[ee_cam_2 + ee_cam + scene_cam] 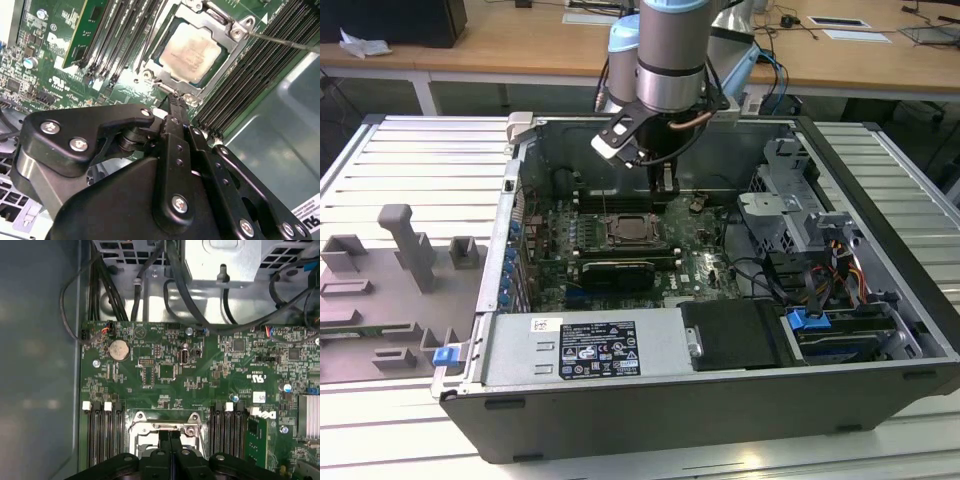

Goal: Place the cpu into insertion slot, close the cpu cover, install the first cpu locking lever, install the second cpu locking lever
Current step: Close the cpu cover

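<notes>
Ribbed silver bench carrying an open computer case and a grey fixture plate.

Runs in long parallel slats across the exterior view. Bears at its middle the dark computer case, laid on its side with the open face up. Holds on the exterior view's left, just beside the case, a flat grey fixture plate with raised blocks and one taller post standing upright. Shows a small blue clip between the plate's edge and the case's near corner; touching or apart, cannot tell.
</notes>
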### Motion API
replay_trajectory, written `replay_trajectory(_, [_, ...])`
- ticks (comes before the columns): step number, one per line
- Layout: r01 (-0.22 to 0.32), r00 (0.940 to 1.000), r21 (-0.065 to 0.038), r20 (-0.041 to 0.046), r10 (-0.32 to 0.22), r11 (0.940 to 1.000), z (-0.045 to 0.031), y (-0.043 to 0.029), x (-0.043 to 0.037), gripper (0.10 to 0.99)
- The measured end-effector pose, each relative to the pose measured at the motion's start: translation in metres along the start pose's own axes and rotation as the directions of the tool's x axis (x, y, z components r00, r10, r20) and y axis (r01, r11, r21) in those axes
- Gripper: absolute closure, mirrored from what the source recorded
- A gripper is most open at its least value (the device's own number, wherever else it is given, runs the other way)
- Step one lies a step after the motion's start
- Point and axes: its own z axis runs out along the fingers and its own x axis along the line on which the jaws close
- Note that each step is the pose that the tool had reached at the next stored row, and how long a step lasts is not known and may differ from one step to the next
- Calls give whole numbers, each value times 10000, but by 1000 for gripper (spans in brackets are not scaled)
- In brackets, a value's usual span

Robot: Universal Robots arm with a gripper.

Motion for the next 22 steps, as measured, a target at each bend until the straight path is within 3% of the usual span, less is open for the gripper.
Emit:
replay_trajectory(5, [-1, 10000, 2, 1, 1, 10000, 59, -60, 1, 980])
replay_trajectory(8, [0, 10000, 8, 0, 0, 10000, 70, -158, 3, 980])
replay_trajectory(11, [0, 10000, 8, 0, 0, 10000, 91, -208, 4, 980])
replay_trajectory(19, [32, 10000, 12, -13, -32, 10000, 137, -284, -13, 980])
replay_trajectory(22, [59, 10000, 12, -25, -59, 10000, 192, -392, -54, 980])
